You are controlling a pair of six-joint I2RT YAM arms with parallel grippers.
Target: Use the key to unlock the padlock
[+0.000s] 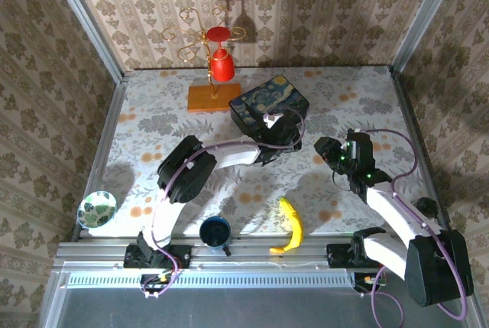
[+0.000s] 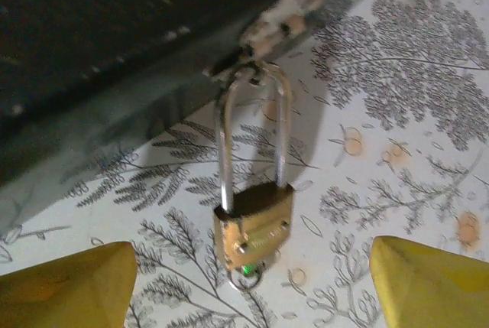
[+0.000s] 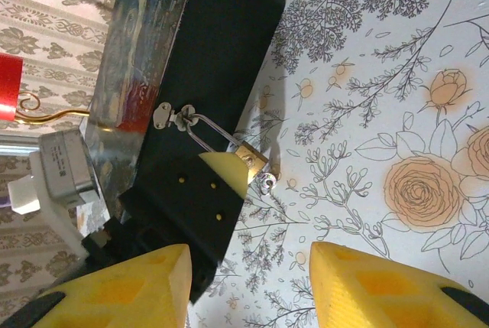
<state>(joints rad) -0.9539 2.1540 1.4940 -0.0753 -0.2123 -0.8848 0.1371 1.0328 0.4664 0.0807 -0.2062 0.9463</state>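
padlock (image 2: 252,225): hangs by its silvery shackle (image 2: 225,144) from the hasp (image 2: 283,18) on the dark side of the box (image 2: 92,53), brass body low at centre of the left wrist view, over the flowered table (image 2: 397,76). carries a small metal ring (image 2: 246,276) at its lower end.

left arm (image 1: 187,171): reaches from the lower left of the top view up and rightward, elbow bent, wrist at the box (image 1: 267,102) near frame centre. left gripper (image 2: 248,288): stands open, yellow fingers (image 2: 69,286) in the two lower corners of the left wrist view, padlock body between and just above them, clear gap on each side. in the right wrist view, shows one yellow fingertip (image 3: 224,171) just beside the padlock (image 3: 250,158); cannot tell if touching.

right arm (image 1: 397,217): rises from the lower right of the top view, bends leftward. right gripper (image 1: 330,151): sits right of the box, apart from it, jaws parted with nothing between; in the right wrist view, fingers (image 3: 130,286) at the bottom edge, padlock well above them at mid-frame.
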